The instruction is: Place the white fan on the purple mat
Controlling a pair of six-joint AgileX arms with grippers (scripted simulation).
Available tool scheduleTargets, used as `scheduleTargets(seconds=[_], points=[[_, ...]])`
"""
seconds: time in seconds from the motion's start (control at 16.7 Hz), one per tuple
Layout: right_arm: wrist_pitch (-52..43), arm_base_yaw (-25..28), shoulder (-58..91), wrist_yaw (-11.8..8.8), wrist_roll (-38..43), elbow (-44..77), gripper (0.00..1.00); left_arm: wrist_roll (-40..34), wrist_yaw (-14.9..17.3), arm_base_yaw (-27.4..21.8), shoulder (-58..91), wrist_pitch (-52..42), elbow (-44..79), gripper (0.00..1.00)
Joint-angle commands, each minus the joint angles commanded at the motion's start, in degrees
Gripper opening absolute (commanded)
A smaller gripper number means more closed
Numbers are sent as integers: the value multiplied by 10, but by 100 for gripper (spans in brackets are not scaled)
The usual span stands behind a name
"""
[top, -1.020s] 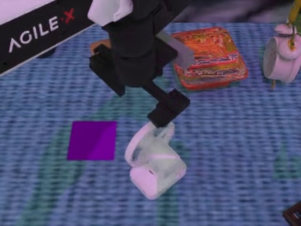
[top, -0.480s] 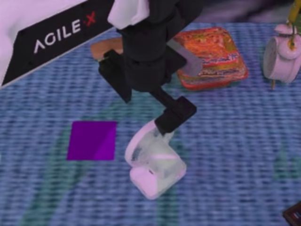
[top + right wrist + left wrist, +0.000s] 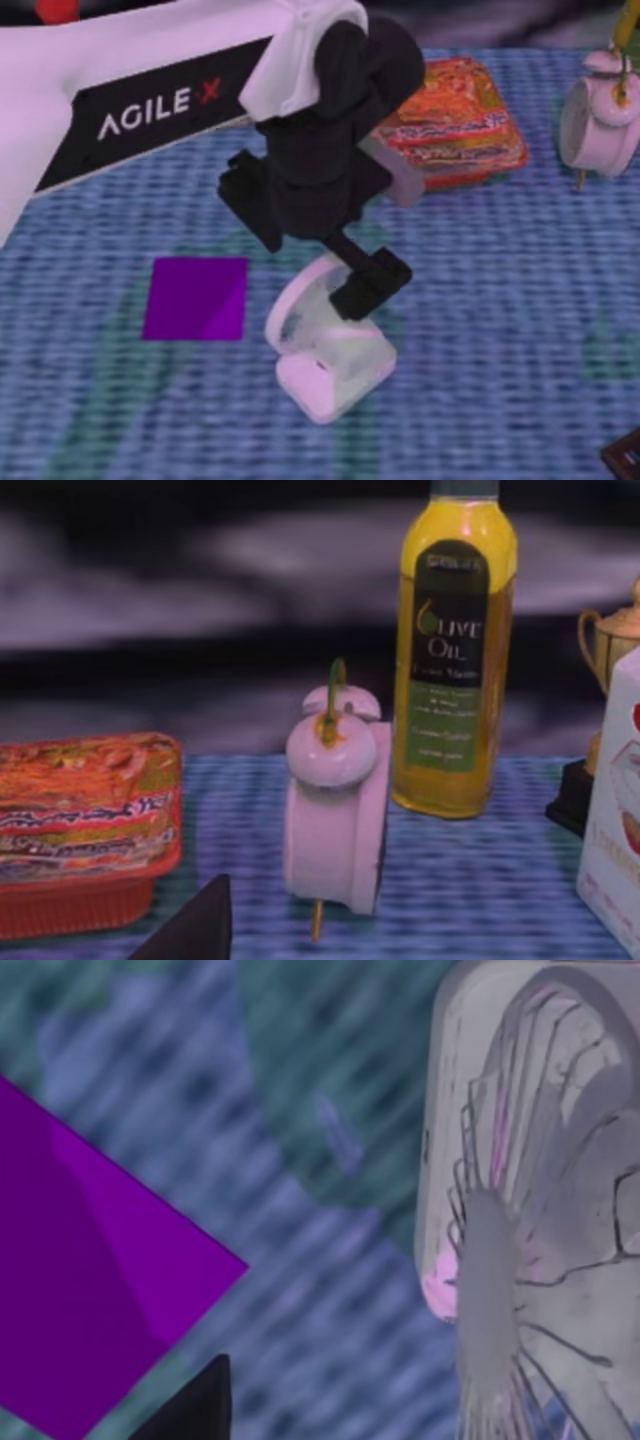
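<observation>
The white fan [image 3: 325, 350] stands on the blue cloth just right of the purple mat [image 3: 195, 298], apart from it. My left gripper [image 3: 352, 292] is open and hangs low over the fan's round grille head, with one dark finger [image 3: 372, 283] lying across the head's far rim. The left wrist view shows the fan's grille [image 3: 540, 1220] close up and the purple mat [image 3: 80, 1290] beside it, with one dark fingertip [image 3: 195, 1405] at the picture's edge. My right arm is parked out of the top view; its wrist view shows one fingertip [image 3: 195, 925].
A red tray of food [image 3: 455, 120] sits behind the fan. A white alarm clock [image 3: 597, 115] stands at the back right. The right wrist view shows an olive oil bottle [image 3: 450, 650], a trophy [image 3: 610, 650] and a white carton [image 3: 615, 810]. A dark object [image 3: 625, 455] sits at the front right corner.
My left arm has swung forward and down, so its gripper came from behind the fan to right over the grille head. The fan and mat have not moved.
</observation>
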Motion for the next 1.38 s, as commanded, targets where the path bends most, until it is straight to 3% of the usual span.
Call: scheduleTargets(seconds=[0.18, 0.96, 1.38], points=[[0, 0, 0, 0, 0, 0, 100, 0, 0, 0, 0, 1, -1, 100], [0, 0, 0, 0, 0, 0, 100, 0, 0, 0, 0, 1, -1, 2], [0, 0, 0, 0, 0, 0, 100, 0, 0, 0, 0, 1, -1, 0]])
